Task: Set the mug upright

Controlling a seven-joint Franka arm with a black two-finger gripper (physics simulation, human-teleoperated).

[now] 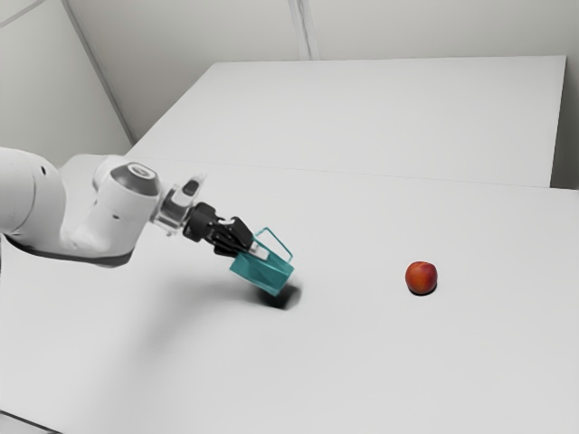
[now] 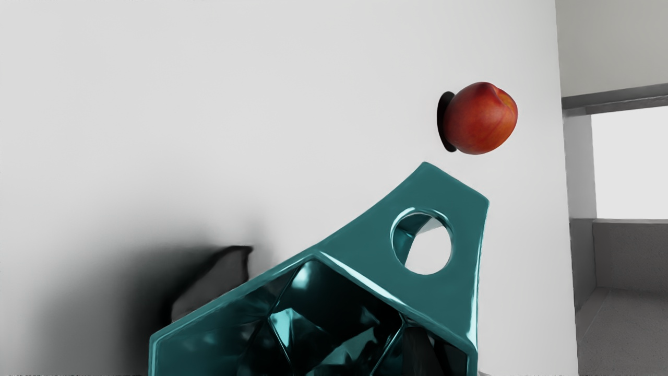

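Exterior view: a robot arm (image 1: 118,212) comes in from the exterior view's left, its black gripper (image 1: 255,248) angled down toward a white table (image 1: 380,362). At the fingertips, directly ahead of the hand, is the teal mug (image 1: 264,272). It is tilted, not upright, with its mouth toward the hand and its base pointing away and down. A dark shadow (image 1: 287,299) lies on the tabletop just below the mug. The gripper is closed on the mug's wall near the rim; how wide a gap remains between the fingers, I cannot tell.

Wrist view: the mug's open mouth is close to the camera, its faceted, glossy inside visible, with a dark shape inside near the rim. The mug's handle (image 2: 459,219), a broad teal band with a round opening through it, reaches away from the hand. Farther out from the hand, beyond the mug and well apart from it, a red-orange peach (image 2: 480,119) rests on the table.
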